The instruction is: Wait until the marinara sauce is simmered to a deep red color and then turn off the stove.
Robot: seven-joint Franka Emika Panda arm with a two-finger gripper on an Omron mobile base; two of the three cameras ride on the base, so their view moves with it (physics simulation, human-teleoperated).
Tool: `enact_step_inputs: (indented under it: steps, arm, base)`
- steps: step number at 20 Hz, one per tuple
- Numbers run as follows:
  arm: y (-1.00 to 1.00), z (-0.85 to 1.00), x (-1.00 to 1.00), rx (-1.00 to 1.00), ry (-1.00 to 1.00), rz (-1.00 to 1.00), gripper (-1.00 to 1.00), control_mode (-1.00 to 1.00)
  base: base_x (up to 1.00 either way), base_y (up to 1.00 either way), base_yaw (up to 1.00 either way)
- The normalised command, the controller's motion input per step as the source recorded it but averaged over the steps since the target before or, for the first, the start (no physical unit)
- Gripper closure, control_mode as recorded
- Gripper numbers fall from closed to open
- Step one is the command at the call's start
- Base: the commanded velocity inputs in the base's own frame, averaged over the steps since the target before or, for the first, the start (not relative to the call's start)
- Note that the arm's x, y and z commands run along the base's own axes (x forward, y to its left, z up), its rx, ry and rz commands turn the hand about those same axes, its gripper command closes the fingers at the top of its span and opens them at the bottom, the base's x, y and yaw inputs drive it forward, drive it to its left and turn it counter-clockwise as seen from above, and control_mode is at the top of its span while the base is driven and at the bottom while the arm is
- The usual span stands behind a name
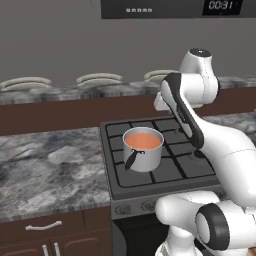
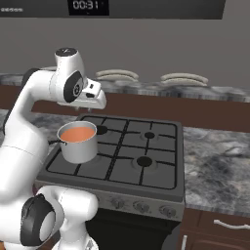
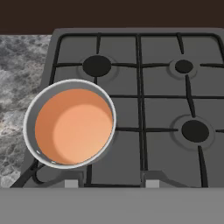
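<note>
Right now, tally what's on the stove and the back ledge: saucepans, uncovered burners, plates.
Saucepan: 1
Uncovered burners: 3
Plates: 3
Total: 7

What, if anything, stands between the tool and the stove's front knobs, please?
Nothing visible blocks them. The saucepan of orange marinara sauce sits on the stove's front-left grate, behind the knobs, whose front row is clear. The tool is above the stove.
</note>
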Motion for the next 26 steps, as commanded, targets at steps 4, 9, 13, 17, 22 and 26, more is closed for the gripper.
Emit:
enact_step_inputs:
  steps: [4,9,13,17,22,26]
  arm:
    - [0.0,0.0,0.01,0.0,0.0,0.0,-1.0,-1.0]
    - [0.04,0.01,0.2,-0.02,0.14,-0.02,-1.0,-1.0]
    - [0.0,0.0,0.0,0.0,0.0,0.0,-1.0,-1.0]
    - [0.0,0.0,0.0,0.0,0.0,0.0,-1.0,-1.0]
    - [0.0,0.0,0.0,0.0,0.0,0.0,-1.0,-1.0]
    - [0.0,0.0,0.0,0.0,0.0,0.0,-1.0,-1.0]
  base:
    - [0.0,0.0,0.0]
    - [0.0,0.0,0.0]
    - [0.0,0.0,0.0]
    - [0.0,0.0,0.0]
    - [0.0,0.0,0.0]
    - [0.0,0.0,0.0]
